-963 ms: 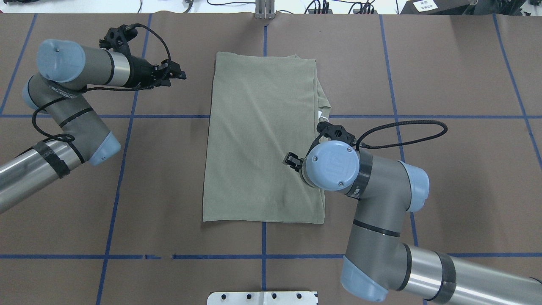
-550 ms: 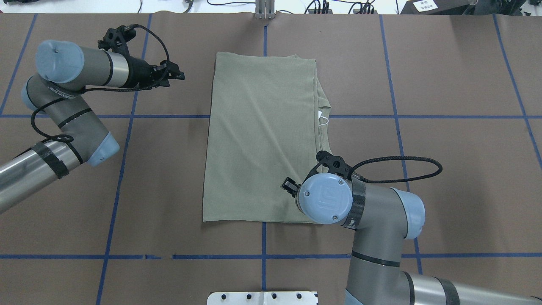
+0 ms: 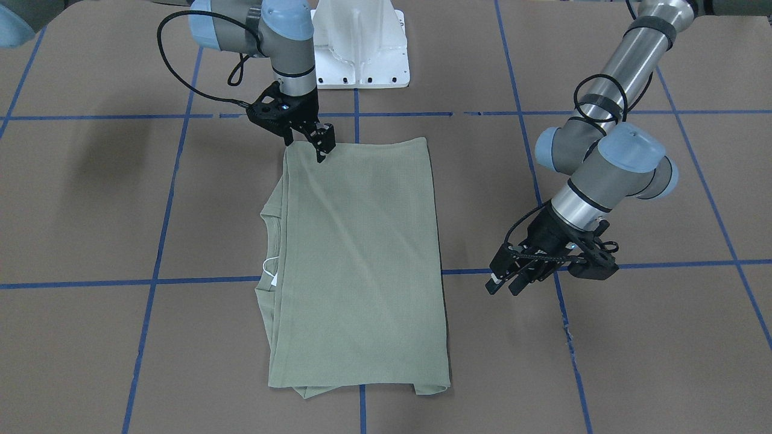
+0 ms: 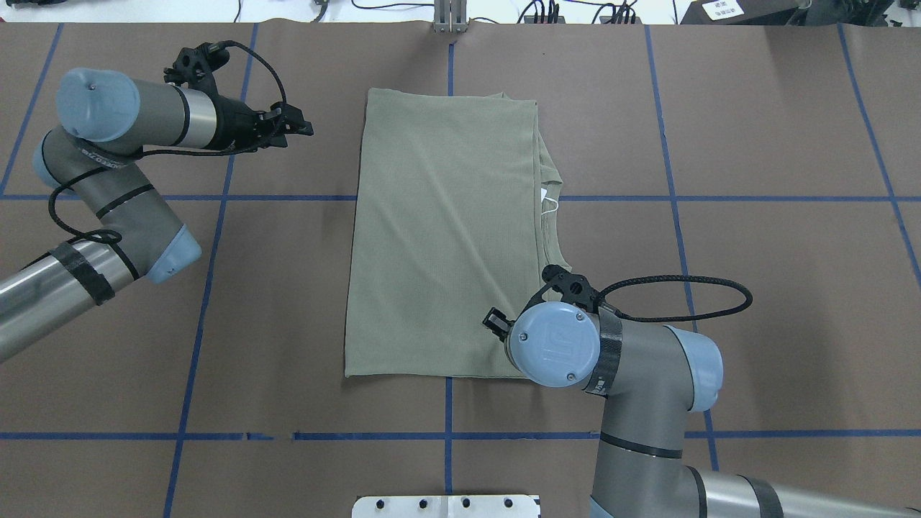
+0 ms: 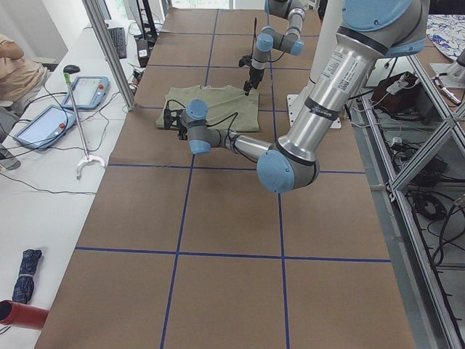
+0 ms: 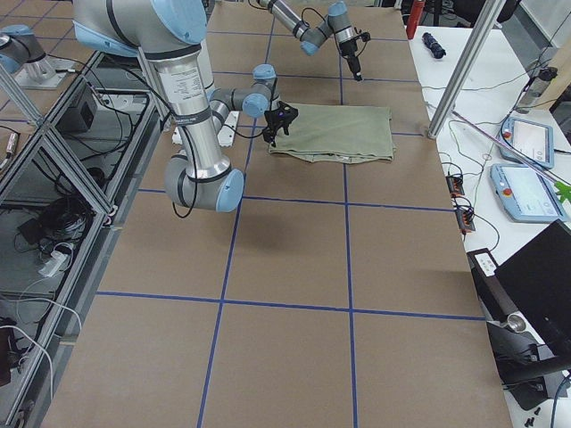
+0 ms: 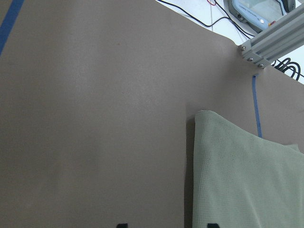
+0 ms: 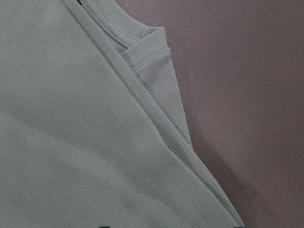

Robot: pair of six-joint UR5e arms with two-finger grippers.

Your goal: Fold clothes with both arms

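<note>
Brown-papered table with a blue tape grid, nothing fancy. Sage-green knit shirt lying flat mid-table, already down to a long rectangle, no sleeves showing, ribbed collar poking out along the robot's right edge. Looks roughly halfway going by shape alone; probably a crosswise fold left to do.

Easy to mess up from here: pinching only the top layer at the corner and peeling the stack open, or lifting from one side alone and dragging the whole thing crooked. Pretty staggered layers at that edge in the right wrist view, hence decent odds of a partial grab.

Right gripper down at the shirt's corner nearest the robot, right side, with fingers spread, one tip on or just above the fabric (can't say which), not pinching anything. Left gripper over bare paper beside the far end of the left edge, near but not touching, fingers parted, empty.

Tiny white hang tag peeking out at the neck.
</note>
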